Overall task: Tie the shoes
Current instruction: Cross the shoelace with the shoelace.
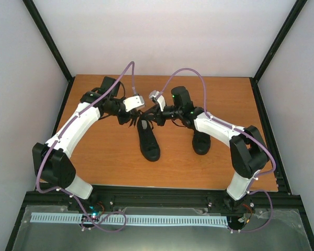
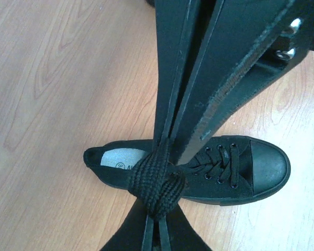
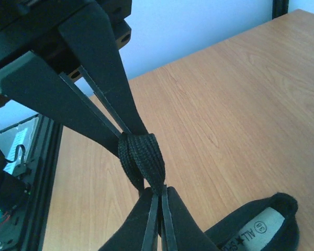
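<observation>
Overhead: left pincer (image 1: 134,118) and right pincer (image 1: 154,116) meet above the heel of one shoe (image 1: 148,142) mid-surface (image 1: 104,157). The second shoe (image 1: 201,143) sits nearer the right edge, both well in from every edge. Left wrist: clenched on the bunched lace (image 2: 157,180). Right wrist: clenched on that lace too.
</observation>
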Robot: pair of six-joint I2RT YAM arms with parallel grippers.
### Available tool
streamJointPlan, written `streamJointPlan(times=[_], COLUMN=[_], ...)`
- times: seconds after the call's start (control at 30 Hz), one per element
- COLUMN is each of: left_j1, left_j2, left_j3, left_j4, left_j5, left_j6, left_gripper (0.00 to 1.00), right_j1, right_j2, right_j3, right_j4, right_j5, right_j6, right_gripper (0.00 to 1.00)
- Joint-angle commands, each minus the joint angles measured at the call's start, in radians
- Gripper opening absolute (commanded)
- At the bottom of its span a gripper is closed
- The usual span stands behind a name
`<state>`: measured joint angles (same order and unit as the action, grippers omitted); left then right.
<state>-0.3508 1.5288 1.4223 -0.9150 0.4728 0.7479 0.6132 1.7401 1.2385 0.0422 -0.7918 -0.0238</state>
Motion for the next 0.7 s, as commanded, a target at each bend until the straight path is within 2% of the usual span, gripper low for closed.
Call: streamJointPlan(times=[0.0, 0.07, 0.17, 0.27, 0.33, 0.43, 0.5, 0.67], left_j1=[-0.001, 0.000, 0.032, 0.109, 0.143, 0.170, 0.184, 0.187], left_j2=[-0.008, -0.003, 0.020, 0.079, 0.133, 0.171, 0.167, 0.137], left_j3=[0.029, 0.023, 0.002, 0.005, 0.020, 0.021, 0.002, -0.041], left_j4=[-0.019, -0.008, 0.039, 0.102, 0.128, 0.142, 0.149, 0.134], left_j5=[-0.018, -0.057, -0.122, -0.165, -0.245, -0.305, -0.288, -0.207], left_j6=[-0.008, -0.021, -0.055, -0.105, -0.136, -0.160, -0.179, -0.257], left_gripper=[0.01, 0.03, 0.15, 0.35, 0.50, 0.66, 0.69, 0.70], right_j1=[0.009, 0.006, -0.005, -0.004, -0.006, -0.009, -0.017, -0.034], right_j2=[-0.007, -0.013, -0.006, 0.041, 0.077, 0.099, 0.107, 0.105], right_j3=[0.022, 0.019, 0.014, 0.036, 0.055, 0.057, 0.055, 0.038], right_j4=[0.011, 0.005, -0.009, -0.031, -0.043, -0.032, -0.025, -0.018], right_j5=[0.045, 0.075, 0.104, 0.151, 0.177, 0.223, 0.248, 0.295], right_j6=[0.005, 0.025, 0.070, 0.145, 0.192, 0.255, 0.302, 0.366], right_gripper=[0.03, 0.03, 0.03, 0.03, 0.03, 0.03, 0.03, 0.03])
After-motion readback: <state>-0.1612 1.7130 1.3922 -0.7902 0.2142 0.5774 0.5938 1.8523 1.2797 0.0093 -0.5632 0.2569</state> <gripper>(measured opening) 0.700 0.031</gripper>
